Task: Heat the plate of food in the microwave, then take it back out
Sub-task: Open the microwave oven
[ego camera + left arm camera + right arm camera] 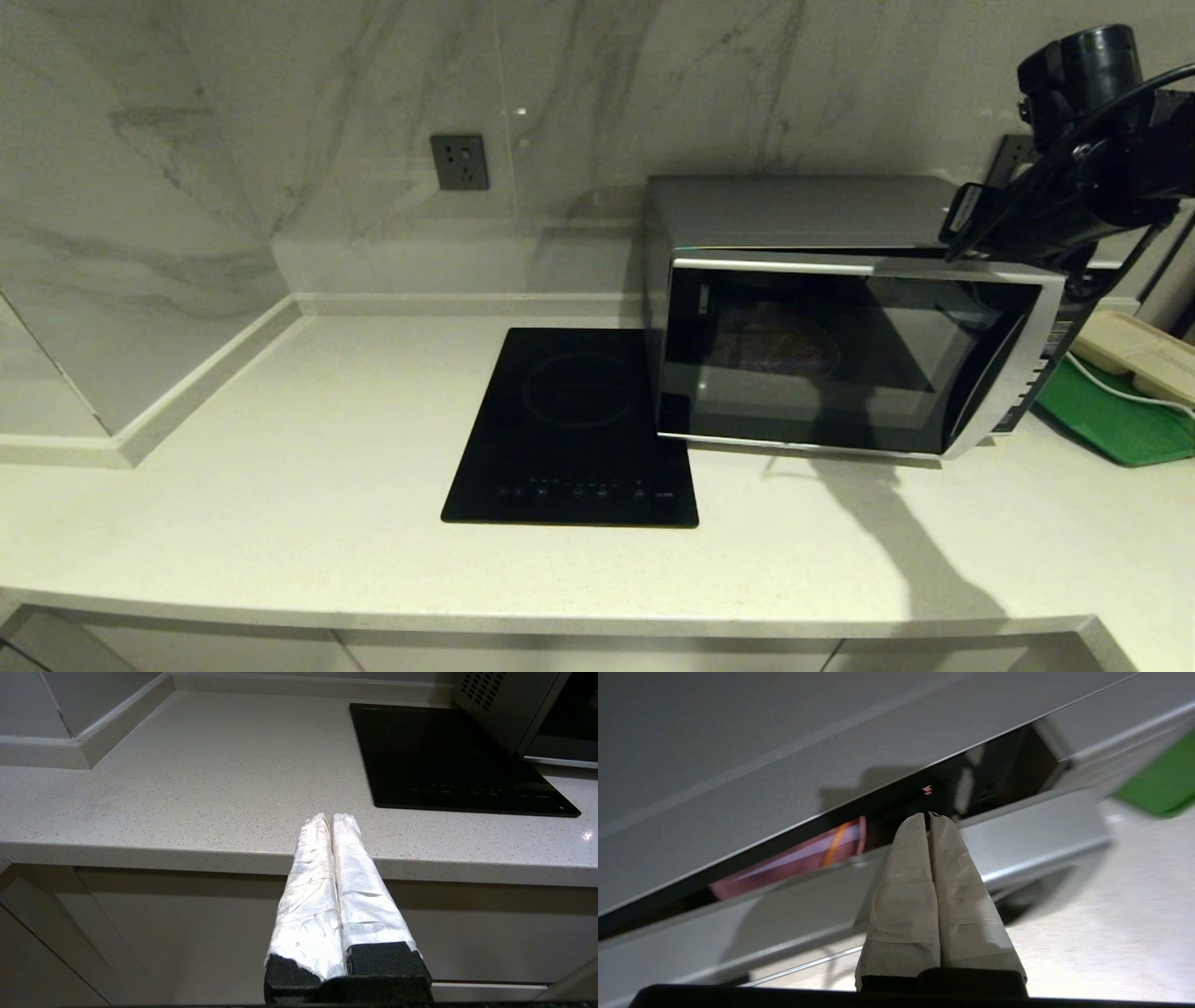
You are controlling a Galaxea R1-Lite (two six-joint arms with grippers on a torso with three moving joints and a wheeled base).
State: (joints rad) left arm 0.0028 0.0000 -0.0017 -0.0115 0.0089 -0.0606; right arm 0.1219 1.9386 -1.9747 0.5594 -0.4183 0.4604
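Fingers (pixel 920 826) of the right gripper (pixel 928 816) are pressed together with nothing between them, their wrapped tips at the top edge of the microwave (pixel 840 355) door, just over the dark glass. In the head view that arm reaches in from the upper right of the frame, above the microwave's right corner. Behind the glass, near the middle of the door, the plate of food (pixel 780 345) shows dimly; the right wrist view catches it as a pink sliver with an orange streak. A black cooktop (pixel 574 429) lies on the bench (pixel 280 485) just left of the microwave. The left gripper (pixel 331 817) hangs closed and empty before the bench's front edge.
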